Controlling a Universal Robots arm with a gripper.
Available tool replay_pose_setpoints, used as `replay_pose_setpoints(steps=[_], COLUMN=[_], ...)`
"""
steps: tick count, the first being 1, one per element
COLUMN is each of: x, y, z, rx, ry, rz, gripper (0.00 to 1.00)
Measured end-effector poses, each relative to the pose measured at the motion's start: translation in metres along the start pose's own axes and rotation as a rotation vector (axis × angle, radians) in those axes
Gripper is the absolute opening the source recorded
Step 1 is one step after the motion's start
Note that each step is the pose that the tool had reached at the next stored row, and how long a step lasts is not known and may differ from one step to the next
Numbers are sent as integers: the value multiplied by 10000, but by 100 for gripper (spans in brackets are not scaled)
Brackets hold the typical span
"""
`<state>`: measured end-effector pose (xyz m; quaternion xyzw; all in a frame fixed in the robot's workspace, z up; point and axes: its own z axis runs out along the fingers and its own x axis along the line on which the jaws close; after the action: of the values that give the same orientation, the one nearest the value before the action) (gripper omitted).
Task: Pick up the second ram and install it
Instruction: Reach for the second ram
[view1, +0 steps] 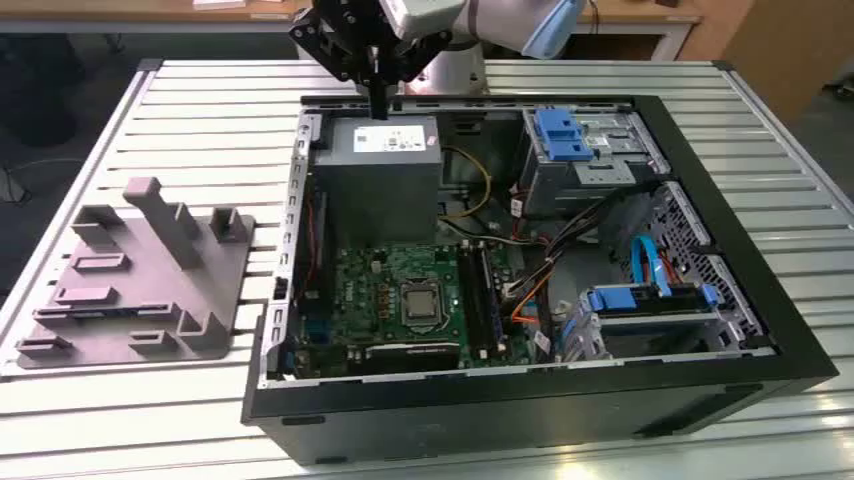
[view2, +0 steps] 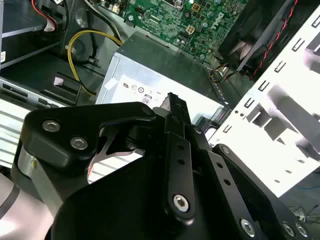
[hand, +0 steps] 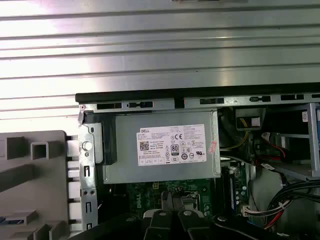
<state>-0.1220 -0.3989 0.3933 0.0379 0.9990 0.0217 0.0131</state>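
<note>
One second ram (view1: 380, 105), long axis vertical

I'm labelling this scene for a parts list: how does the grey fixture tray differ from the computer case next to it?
The fixture tray is light grey; the computer case is black. The tray is a low plate with upright posts; the case is a deep box, open on top, full of parts. The tray covers less of the slatted table than the case. Both lie flat on it, side by side.
</note>
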Motion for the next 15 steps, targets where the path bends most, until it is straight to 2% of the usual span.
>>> replay_pose_setpoints(steps=[8,11,15], x=[12,63,165], y=[-1,-5,-12], z=[-1,-2,-5], rx=[1,0,0], ry=[0,0,0], rz=[1,-1,1], gripper=[10,10,10])
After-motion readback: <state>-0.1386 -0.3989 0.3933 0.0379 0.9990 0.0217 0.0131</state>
